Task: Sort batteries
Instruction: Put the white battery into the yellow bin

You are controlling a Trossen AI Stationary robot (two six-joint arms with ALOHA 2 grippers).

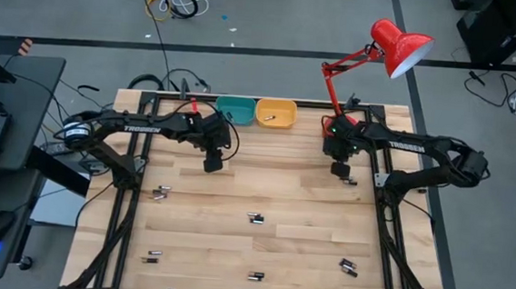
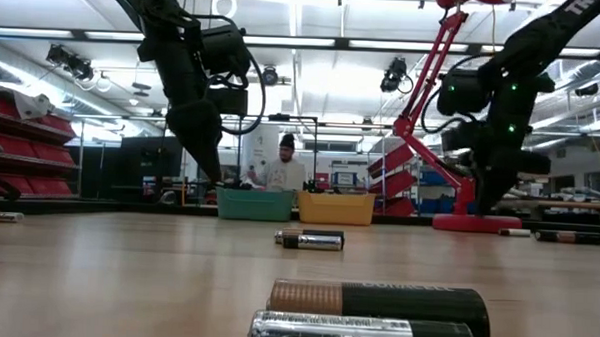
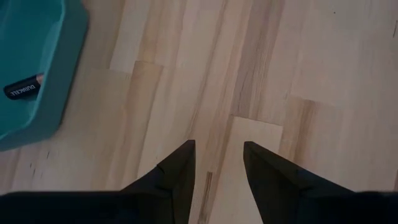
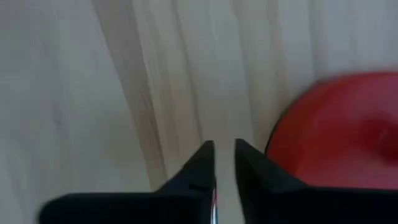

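Several small dark batteries with silvery ends lie flat on the wooden table (image 1: 264, 186), among them ones at mid-table (image 1: 256, 218), at the left (image 1: 162, 192) and near the front right (image 1: 348, 266). One battery (image 1: 350, 180) lies just beside my right gripper (image 1: 340, 171). That gripper hangs above the table by the red lamp base (image 4: 339, 124), its fingers almost together (image 4: 225, 149) with nothing between the tips. A silvery glint shows far back in the gap; what it is I cannot tell. My left gripper (image 3: 219, 152) hangs open over bare wood beside the teal bin (image 3: 31, 74), which holds one battery (image 3: 23, 87).
The teal bin (image 1: 235, 111) and a yellow bin (image 1: 276, 114) stand side by side at the table's far edge. A red desk lamp (image 1: 400, 45) rises from the far right corner. In the low view two batteries (image 2: 375, 316) lie close in front and a person sits beyond the bins.
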